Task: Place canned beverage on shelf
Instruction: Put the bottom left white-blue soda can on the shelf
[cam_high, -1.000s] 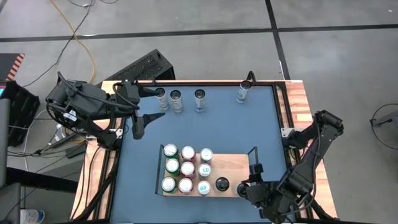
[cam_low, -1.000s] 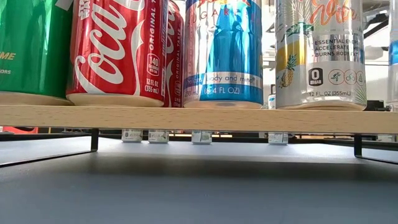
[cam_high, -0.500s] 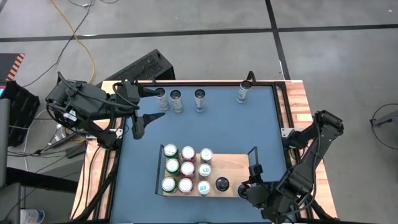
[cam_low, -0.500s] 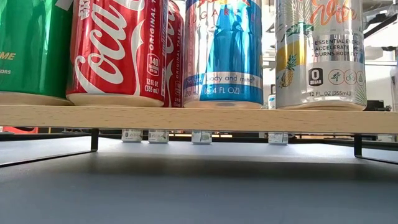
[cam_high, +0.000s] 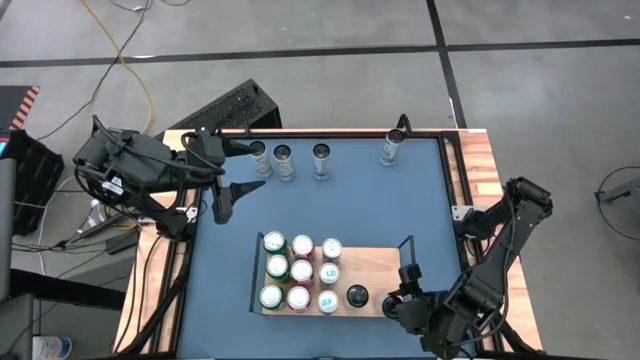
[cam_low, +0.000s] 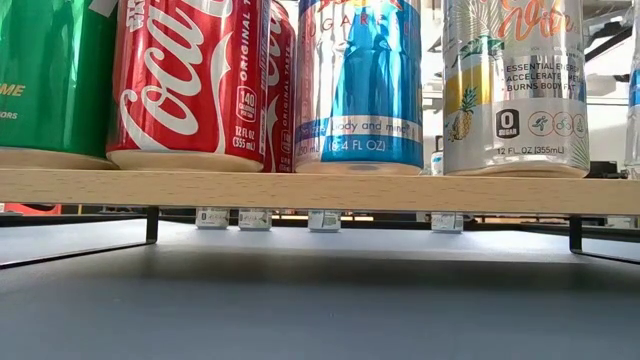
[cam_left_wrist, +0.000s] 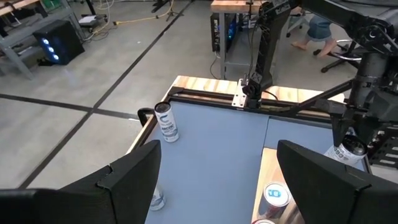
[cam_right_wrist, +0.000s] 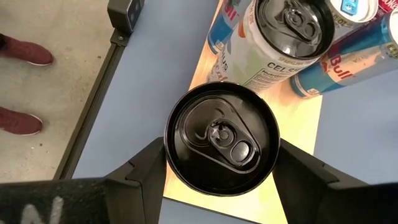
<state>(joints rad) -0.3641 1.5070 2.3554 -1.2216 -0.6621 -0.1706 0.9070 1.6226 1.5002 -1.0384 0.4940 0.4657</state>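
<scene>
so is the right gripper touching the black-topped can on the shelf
Touching. The right wrist view shows the right gripper with both fingers against the sides of the black-topped can, which stands on the light-wood shelf.

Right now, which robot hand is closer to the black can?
The right. Its fingers sit on both sides of the black can on the shelf; the left gripper is away by the far cans.

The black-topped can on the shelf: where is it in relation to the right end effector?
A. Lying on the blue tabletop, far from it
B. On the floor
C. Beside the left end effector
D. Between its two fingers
D: in the right wrist view the black-topped can stands on the shelf between the right end effector's fingers.
</scene>
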